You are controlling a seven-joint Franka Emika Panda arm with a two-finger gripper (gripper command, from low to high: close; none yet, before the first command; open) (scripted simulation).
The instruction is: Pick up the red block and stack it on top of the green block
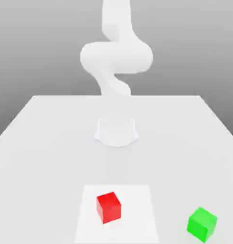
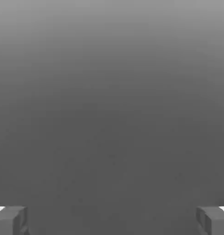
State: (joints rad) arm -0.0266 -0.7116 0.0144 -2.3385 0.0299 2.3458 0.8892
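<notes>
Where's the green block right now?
In the exterior view, the green block sits on the tabletop near the bottom right corner, to the right of the red block.

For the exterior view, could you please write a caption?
Red block on a white square, green block off to its right.

A pale grey bench [image 1: 51,167] spreads wide, its far edge straight across the exterior view. Near its front, midway across, lies a white square [image 1: 137,224], brighter than the surface around it.

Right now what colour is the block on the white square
Red, clearest in the exterior view.
</notes>
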